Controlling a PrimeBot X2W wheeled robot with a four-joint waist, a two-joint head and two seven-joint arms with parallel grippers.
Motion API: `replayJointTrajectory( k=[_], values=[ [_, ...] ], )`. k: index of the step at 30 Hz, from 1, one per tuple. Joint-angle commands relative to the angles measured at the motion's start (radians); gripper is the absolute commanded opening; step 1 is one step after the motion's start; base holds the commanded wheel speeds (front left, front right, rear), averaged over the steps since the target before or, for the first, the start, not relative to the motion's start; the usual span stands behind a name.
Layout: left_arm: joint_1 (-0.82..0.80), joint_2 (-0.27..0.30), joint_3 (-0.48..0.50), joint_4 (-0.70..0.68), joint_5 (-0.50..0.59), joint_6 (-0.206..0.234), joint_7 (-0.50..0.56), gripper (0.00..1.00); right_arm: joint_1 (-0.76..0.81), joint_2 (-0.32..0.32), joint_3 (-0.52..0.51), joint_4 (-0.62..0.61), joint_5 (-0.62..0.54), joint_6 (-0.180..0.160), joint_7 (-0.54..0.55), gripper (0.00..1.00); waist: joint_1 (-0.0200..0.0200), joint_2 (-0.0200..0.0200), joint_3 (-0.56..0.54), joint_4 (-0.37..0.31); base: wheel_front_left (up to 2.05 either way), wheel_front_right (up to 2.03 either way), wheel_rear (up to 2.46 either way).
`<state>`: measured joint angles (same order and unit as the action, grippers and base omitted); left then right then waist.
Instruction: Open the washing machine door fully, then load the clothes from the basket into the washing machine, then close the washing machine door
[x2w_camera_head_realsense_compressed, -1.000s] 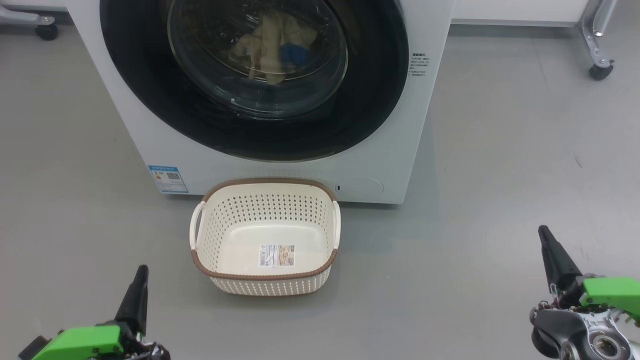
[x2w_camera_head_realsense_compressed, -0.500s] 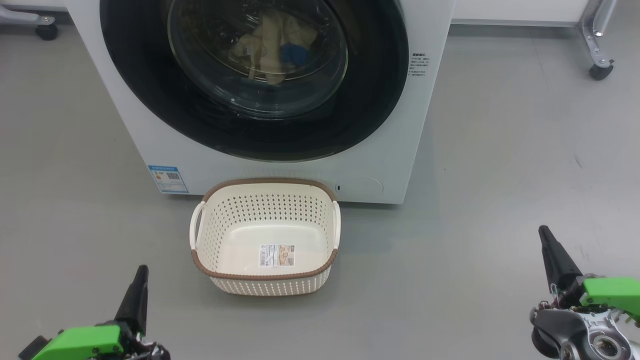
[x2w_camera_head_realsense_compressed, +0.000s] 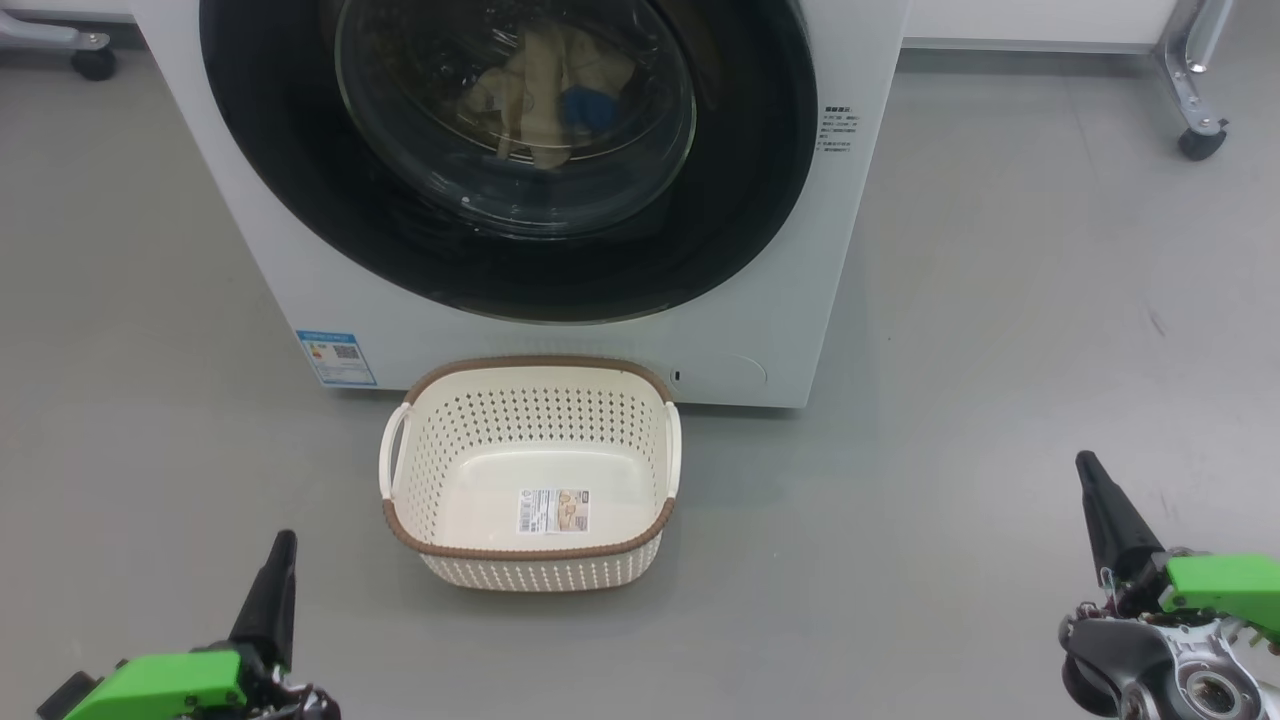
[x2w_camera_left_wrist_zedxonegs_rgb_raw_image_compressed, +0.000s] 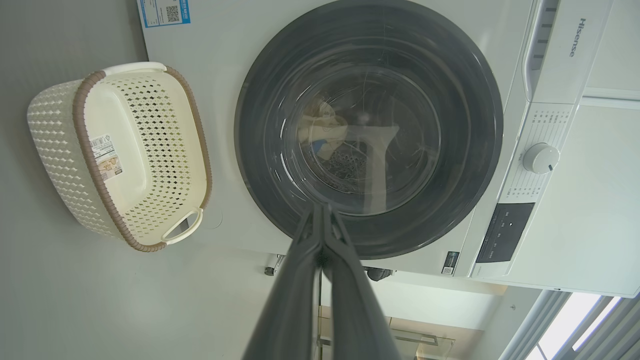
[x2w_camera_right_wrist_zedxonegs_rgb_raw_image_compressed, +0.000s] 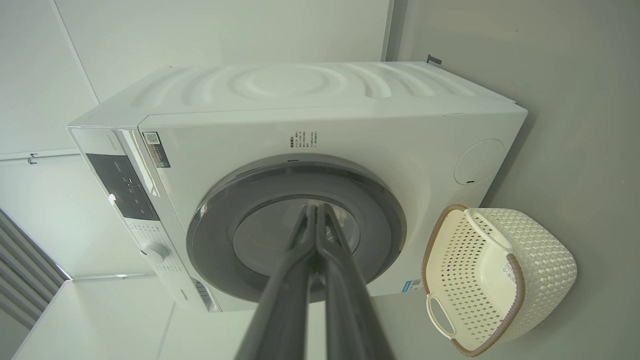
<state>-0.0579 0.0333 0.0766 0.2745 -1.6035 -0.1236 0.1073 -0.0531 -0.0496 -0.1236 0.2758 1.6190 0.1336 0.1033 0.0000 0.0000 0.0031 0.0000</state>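
Here, from the head view: at twelve o'clock the washing machine (x2w_camera_head_realsense_compressed: 250, 200), with the door (x2w_camera_head_realsense_compressed: 740, 200) shut flush against its front. Behind the glass, the clothes (x2w_camera_head_realsense_compressed: 545, 90), pale yellow with a blue patch, lying inside the drum. At centre, just in front of the machine on the grey floor (x2w_camera_head_realsense_compressed: 1000, 350), the basket (x2w_camera_head_realsense_compressed: 530, 565), upright, bare inside save a label on its bottom. At eight o'clock the left claw (x2w_camera_head_realsense_compressed: 283, 545), fingers pressed together, gripping nothing. At four o'clock the right claw (x2w_camera_head_realsense_compressed: 1085, 468), likewise closed tight and empty, well apart from the basket.

Next, from the left wrist view: left claw (x2w_camera_left_wrist_zedxonegs_rgb_raw_image_compressed: 320, 209) rising from six o'clock, fingers meeting at the tips, nothing between them. Beyond the tips, at centre, the door (x2w_camera_left_wrist_zedxonegs_rgb_raw_image_compressed: 465, 150), shut, with the clothes (x2w_camera_left_wrist_zedxonegs_rgb_raw_image_compressed: 320, 125) dimly visible through the window. At nine o'clock the basket (x2w_camera_left_wrist_zedxonegs_rgb_raw_image_compressed: 55, 135), just beside the machine's front. At three o'clock a white dial (x2w_camera_left_wrist_zedxonegs_rgb_raw_image_compressed: 540, 157) on the control panel.

Lastly, from the right wrist view: right claw (x2w_camera_right_wrist_zedxonegs_rgb_raw_image_compressed: 316, 209) up from six o'clock, tips together, carrying nothing. Behind it the door (x2w_camera_right_wrist_zedxonegs_rgb_raw_image_compressed: 210, 235), closed. At four o'clock the basket (x2w_camera_right_wrist_zedxonegs_rgb_raw_image_compressed: 542, 260), near the washing machine (x2w_camera_right_wrist_zedxonegs_rgb_raw_image_compressed: 300, 90).
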Motion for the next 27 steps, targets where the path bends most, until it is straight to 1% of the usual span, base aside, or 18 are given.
replayJointTrajectory(
  k=[1,27],
  values=[
    [-0.050,0.017,0.037,-0.029,-0.005,-0.007,0.006,0.00,-0.054,-0.006,0.016,-0.031,-0.006,-0.003,0.005,0.00,0.0000,0.0000,0.000,0.000,0.00,0.00,0.00],
    [-0.050,0.017,0.037,-0.029,-0.005,-0.007,0.006,0.00,-0.054,-0.004,0.014,-0.031,-0.007,-0.003,0.007,0.00,0.0000,0.0000,0.000,0.000,0.00,0.00,0.00]
  ],
)
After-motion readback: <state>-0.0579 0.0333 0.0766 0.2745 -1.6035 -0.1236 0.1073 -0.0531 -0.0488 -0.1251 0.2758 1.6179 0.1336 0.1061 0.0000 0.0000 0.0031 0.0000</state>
